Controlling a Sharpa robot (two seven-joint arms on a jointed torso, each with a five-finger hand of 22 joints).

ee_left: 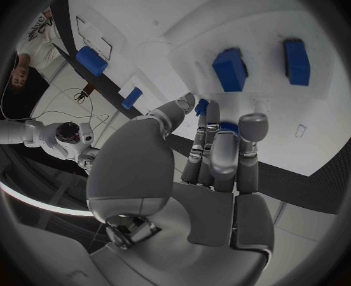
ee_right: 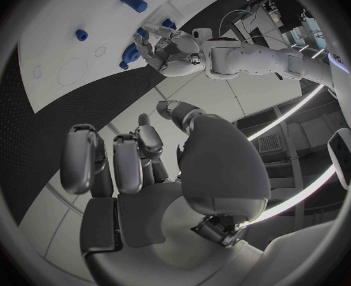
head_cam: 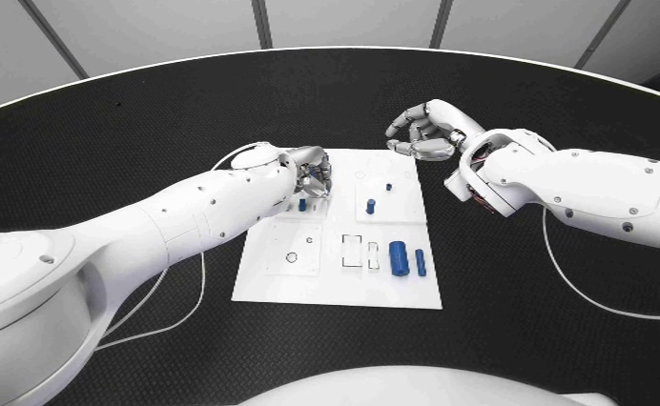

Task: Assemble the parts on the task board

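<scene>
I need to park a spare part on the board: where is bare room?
The task board is bare along its near edge, below the cutouts and the two blue cylinders. The far-left corner is crowded: the left hand sits there over a small blue part.

A white rectangular task board (head_cam: 344, 277) lies flat at the middle of the black table, recesses outlined on its near half. Two blue cylindrical parts, one thick (head_cam: 399, 258) and one thin (head_cam: 421, 262), lie side by side near its right edge. Three smaller blue parts stand farther back: one at left (head_cam: 302, 204), one mid-board (head_cam: 373, 205), one tiny (head_cam: 389, 186) beyond.
</scene>
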